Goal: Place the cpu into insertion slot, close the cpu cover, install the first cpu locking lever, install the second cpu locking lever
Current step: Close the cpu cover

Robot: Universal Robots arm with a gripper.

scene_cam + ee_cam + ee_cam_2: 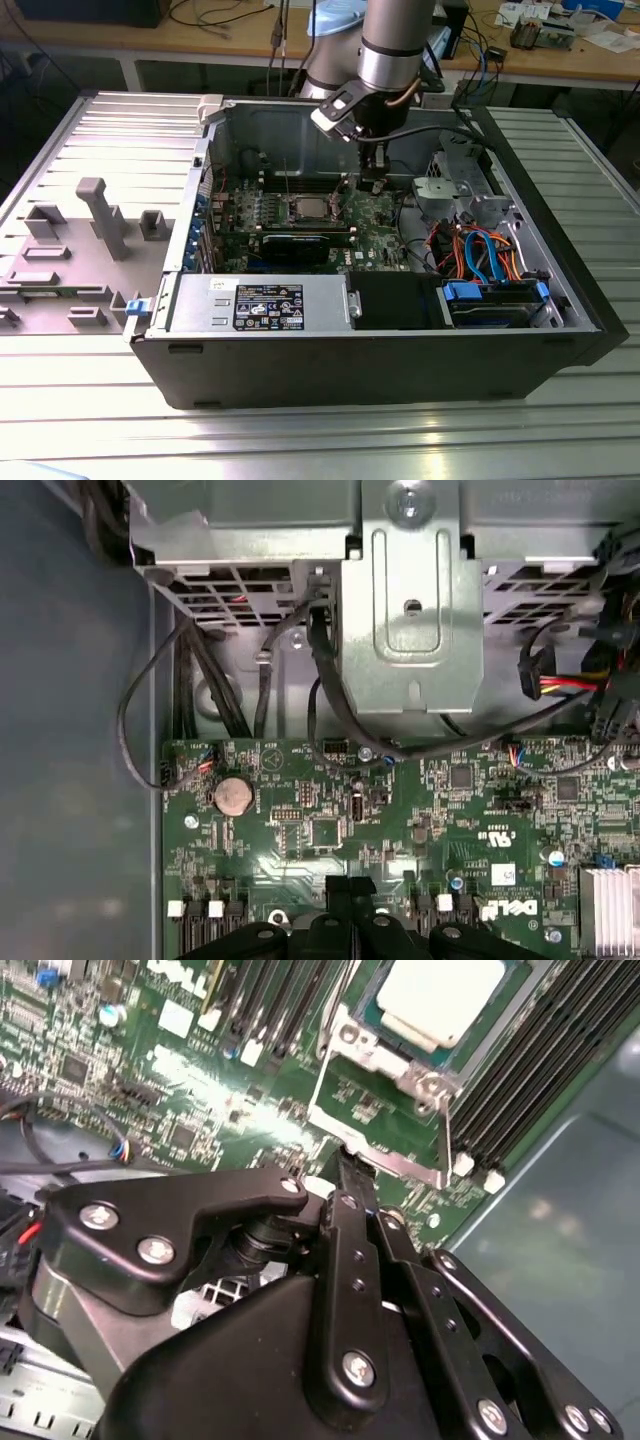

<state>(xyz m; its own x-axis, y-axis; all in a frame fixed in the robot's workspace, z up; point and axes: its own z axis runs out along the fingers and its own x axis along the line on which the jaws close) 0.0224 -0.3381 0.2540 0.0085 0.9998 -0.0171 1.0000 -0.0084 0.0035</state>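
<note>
Inside open computer case on worktop, cpu being seen already seated in insertion slot. Cpu cover being judged still raised beside it. Lever wire being seen along slot edge, latching not being resolved; lever steps being counted as outstanding. End effector being positioned at 2 o'clock of slot in exterior view, fingers drawn together, nothing visibly being gripped. Memory slots flanking slot. Graphics card at 6 o'clock; drive cage and cables crowding 3 o'clock.

White lettering — on the motherboard
</note>
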